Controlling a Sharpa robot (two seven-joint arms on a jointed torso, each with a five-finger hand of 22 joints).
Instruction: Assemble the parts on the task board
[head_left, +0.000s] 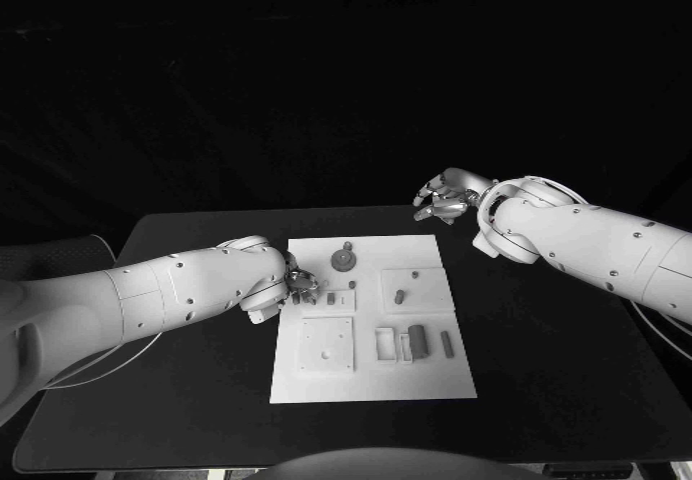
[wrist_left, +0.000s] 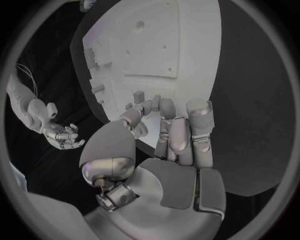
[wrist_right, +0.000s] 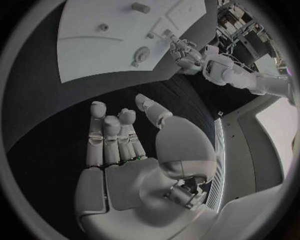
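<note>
The white task board (head_left: 378, 380) lies in the middle of the black table. Small parts sit on it: a round one (head_left: 343, 260), a short peg (head_left: 400, 296), a dark long piece (head_left: 418, 340). My left hand (head_left: 299, 285) is at the board's left edge, fingers curled, thumb and fingertips (wrist_left: 164, 107) drawn together over a small part (head_left: 332, 297); whether it is pinched is unclear. My right hand (head_left: 447, 197) hovers beyond the board's far right corner, fingers apart, palm (wrist_right: 125, 165) bare. The right wrist view shows the board (wrist_right: 112, 45) and the left hand (wrist_right: 187, 52).
A raised square plate (head_left: 327, 345) and an open rectangular slot (head_left: 387, 343) occupy the board's near half. Bare black table (head_left: 562, 350) spreads to the right of the board and in front of it. The right hand (wrist_left: 59, 132) also appears in the left wrist view.
</note>
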